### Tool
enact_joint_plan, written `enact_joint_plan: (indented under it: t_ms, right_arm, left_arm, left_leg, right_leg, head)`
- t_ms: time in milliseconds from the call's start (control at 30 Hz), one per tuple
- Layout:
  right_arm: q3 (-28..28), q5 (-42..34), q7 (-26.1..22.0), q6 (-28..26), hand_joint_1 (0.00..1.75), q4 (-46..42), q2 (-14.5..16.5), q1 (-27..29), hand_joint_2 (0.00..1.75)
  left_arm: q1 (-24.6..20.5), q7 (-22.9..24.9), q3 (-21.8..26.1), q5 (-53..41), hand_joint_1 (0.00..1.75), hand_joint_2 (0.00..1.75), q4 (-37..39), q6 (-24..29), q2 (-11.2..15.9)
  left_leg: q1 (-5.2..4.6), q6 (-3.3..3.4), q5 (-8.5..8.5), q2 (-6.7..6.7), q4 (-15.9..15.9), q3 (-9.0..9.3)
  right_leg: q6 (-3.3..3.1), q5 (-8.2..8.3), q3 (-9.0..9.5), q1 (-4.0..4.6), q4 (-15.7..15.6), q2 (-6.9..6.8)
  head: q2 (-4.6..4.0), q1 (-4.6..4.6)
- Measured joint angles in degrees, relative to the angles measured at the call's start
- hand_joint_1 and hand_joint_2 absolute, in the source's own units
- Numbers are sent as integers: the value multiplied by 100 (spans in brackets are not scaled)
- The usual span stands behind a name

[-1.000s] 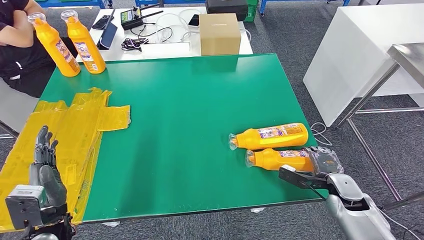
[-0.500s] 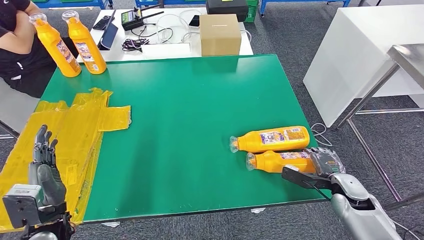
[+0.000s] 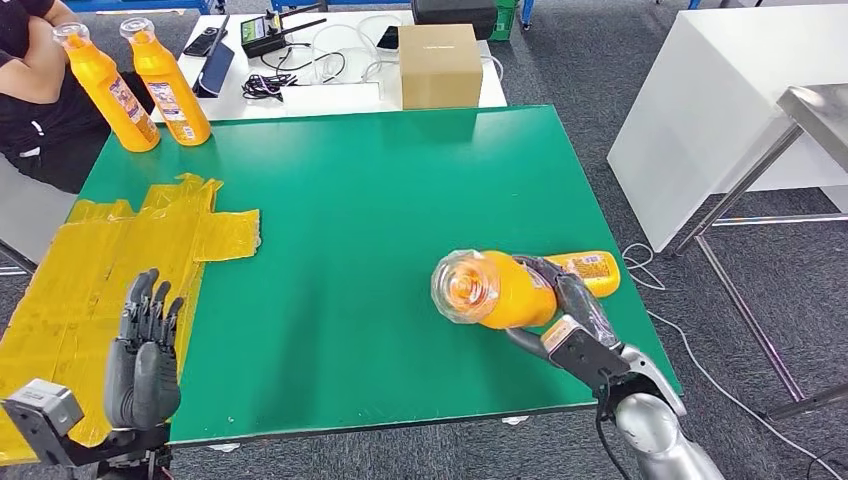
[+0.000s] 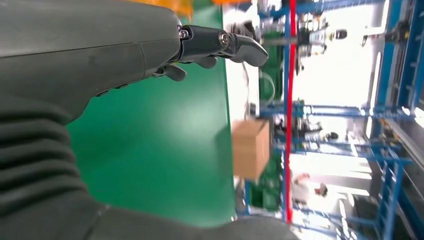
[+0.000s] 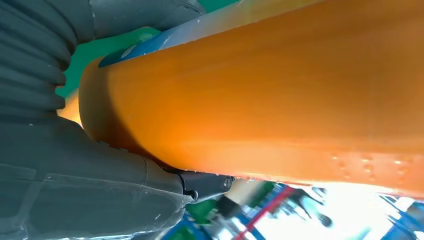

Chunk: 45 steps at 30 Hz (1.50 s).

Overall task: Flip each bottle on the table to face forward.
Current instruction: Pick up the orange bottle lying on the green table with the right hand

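One orange plastic bottle with a clear cap (image 3: 490,289) is clasped in your right hand (image 3: 568,312) above the green table (image 3: 370,200) at 4 o'clock — rotate it slowly, label forward, clear of the second lying orange bottle (image 3: 592,270). Your left hand (image 3: 145,355) hangs empty, fingers extended.

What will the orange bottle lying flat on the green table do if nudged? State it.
The lying bottle is rounded, so it would probably roll. Its plastic looks smooth and stiff, so it likely slides on the table without denting.

The lifted bottle (image 3: 495,290) hides most of the lying bottle (image 3: 592,270); its label looks too blurred to read.
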Motion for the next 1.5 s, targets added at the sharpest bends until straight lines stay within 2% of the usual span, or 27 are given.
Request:
enact_joint_plan:
  t_ms: [233, 467, 700, 867, 1100, 1233, 1500]
  right_arm:
    - [260, -11, 178, -298, 175, -85, 397, -467, 175]
    - [812, 338, 598, -805, 175, 628, 1122, -1279, 175]
    - [1175, 403, 750, -930, 175, 1140, 1470, -1610, 175]
    - [1623, 760, 1058, -1111, 175, 1789, 1894, -1879, 175]
    - [2343, 1204, 1360, -1282, 175, 2594, 2453, -2206, 175]
    - [2588, 1295, 1458, -1299, 175, 2885, 2637, -2341, 175]
    - [2827, 1439, 1556, -1368, 175, 3272, 2796, -2559, 175]
  left_arm:
    - [-4, 10, -477, 256, 0, 175, -42, -96, -20]
    - [-320, 47, -851, 420, 0, 175, -47, -100, -130]
    - [-433, 31, -962, 405, 0, 175, -47, -18, -157]
    - [-596, -96, -1000, 101, 0, 175, -47, 265, -210]
    - [-710, -114, -1000, 61, 0, 175, -45, 375, -264]
    - [-740, -116, -997, 86, 0, 175, -45, 411, -278]
    - [-802, -97, -993, 138, 0, 175, -45, 417, -284]
  left_leg:
    - [-7, 2, 0, -3, 1, -10]
    - [-1, -2, 8, -1, 1, -10]
    - [0, -4, 8, -4, 1, -25]
    - [0, -4, 9, -4, 1, -32]
    - [1, -5, 10, -4, 1, -34]
    - [0, -5, 10, -6, 1, -39]
    - [-2, -5, 10, -8, 1, -41]
  right_leg:
    - [3, 2, -5, -5, 0, 0]
    - [1, 4, -11, -3, 2, -1]
    - [2, 2, -21, -2, 4, -1]
    - [2, 3, -29, -2, 4, -1]
    - [2, 2, -34, -2, 6, -1]
    - [1, 2, -37, -2, 6, -2]
    - [2, 3, -38, -3, 5, -3]
  head:
    - [0, 0]
    - [0, 0]
    - [0, 0]
    - [0, 0]
    - [0, 0]
    - [0, 0]
    - [0, 0]
